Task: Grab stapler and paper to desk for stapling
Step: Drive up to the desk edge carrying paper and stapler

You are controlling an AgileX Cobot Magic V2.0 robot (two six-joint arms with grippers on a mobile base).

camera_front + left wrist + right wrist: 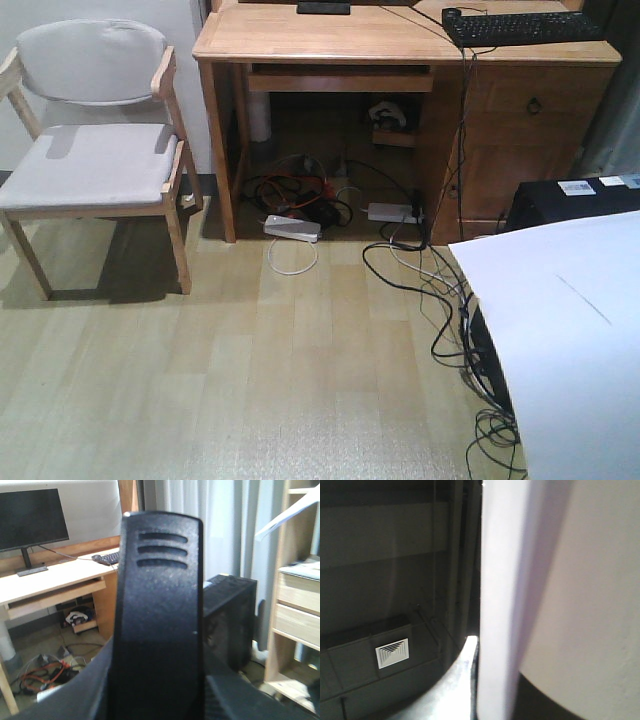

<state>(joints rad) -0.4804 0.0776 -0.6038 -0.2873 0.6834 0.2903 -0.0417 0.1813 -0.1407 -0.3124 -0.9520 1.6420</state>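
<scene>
Black stapler [160, 605] stands upright in my left gripper [157, 702], clamped between its jaws and well apart from the desk [330, 40]. My right gripper [479, 690] pinches the white paper [560, 330], held aloft above the floor, nearer me than the desk.

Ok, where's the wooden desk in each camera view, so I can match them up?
Front view: the desk runs across the top of the picture, right of the chair.
Left wrist view: the desk is at the left edge, about mid-height.
Right wrist view: not in it.
Shared landmark: the black keyboard lying on the desk, seen in the front and left wrist views.
</scene>
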